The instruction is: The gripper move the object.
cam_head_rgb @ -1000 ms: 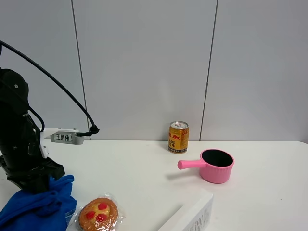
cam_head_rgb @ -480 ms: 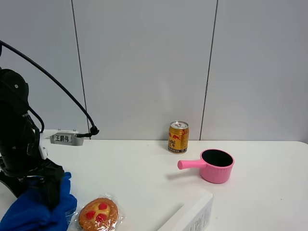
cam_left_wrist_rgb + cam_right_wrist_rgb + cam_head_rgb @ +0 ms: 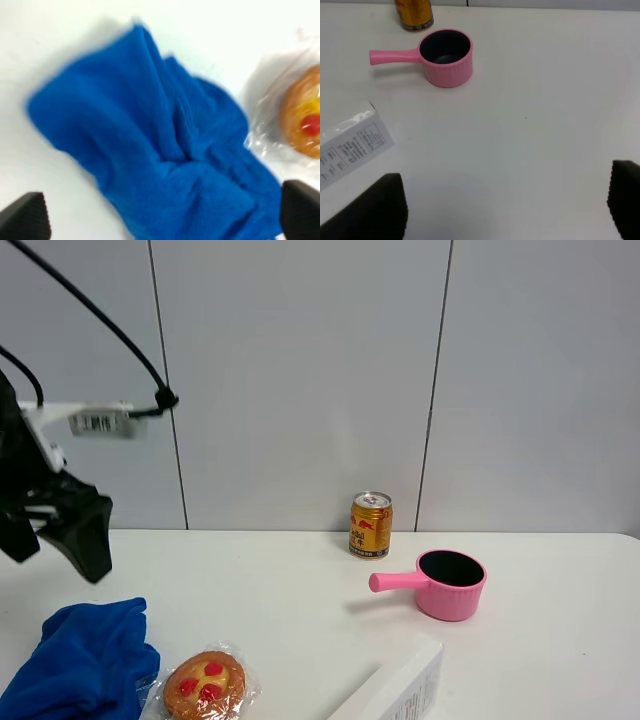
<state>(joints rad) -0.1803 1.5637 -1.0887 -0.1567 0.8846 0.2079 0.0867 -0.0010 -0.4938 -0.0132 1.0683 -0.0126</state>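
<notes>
The object, a crumpled royal-blue cloth (image 3: 88, 660), lies loose on the white table at the front left, its edge touching the pastry's clear wrapper. My left gripper (image 3: 52, 540) hangs open above it and well clear. In the left wrist view the cloth (image 3: 160, 150) fills the middle, and the left gripper (image 3: 162, 220) shows only its two black fingertips (image 3: 25, 217), set wide apart with nothing held. My right gripper (image 3: 500, 210) is open over bare table, some way from the pink pot (image 3: 445, 57).
A wrapped round pastry (image 3: 205, 685) lies right beside the cloth. A gold can (image 3: 370, 525) stands at the back by the wall, and the pink pot (image 3: 450, 583) sits to its right. A white box (image 3: 395, 690) lies at the front edge.
My left gripper has opened, let go of the blue cloth and risen well above the table. The cloth has settled on the table.
</notes>
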